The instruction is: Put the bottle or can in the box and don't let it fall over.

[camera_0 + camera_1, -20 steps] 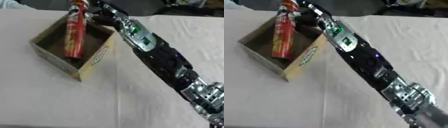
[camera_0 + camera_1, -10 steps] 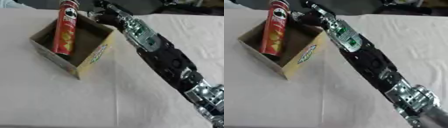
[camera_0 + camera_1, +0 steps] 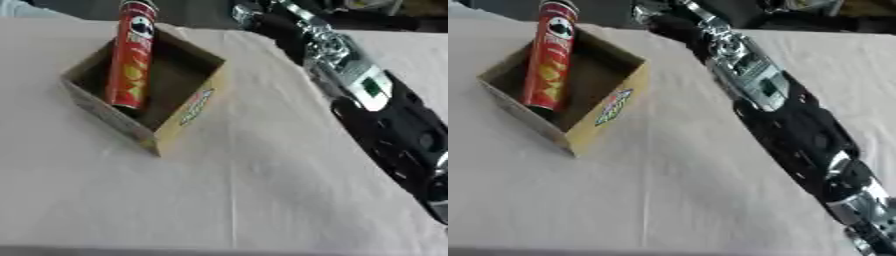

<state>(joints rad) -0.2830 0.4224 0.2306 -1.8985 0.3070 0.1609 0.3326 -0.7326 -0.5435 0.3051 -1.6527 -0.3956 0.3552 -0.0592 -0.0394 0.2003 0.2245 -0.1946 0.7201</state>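
Observation:
A tall red can (image 3: 131, 55) with a dark face logo near its top stands almost upright inside the open cardboard box (image 3: 188, 107), leaning a little against the box's far left side. Its foot rests on the box floor. My right arm runs from the lower right up to the top of the view. My right hand (image 3: 249, 14) shows dark at the top edge, to the right of the can and apart from it. Nothing touches the can. My left hand is in neither view.
A white cloth covers the table (image 3: 227, 200). The box sits at the upper left, turned at an angle. My right forearm (image 3: 754, 90) crosses the table's right half. Dark clutter lies beyond the far edge.
The can was at my right hand above the box and tilted. Now it stands in the box on its own, and the hand has drawn away to the right.

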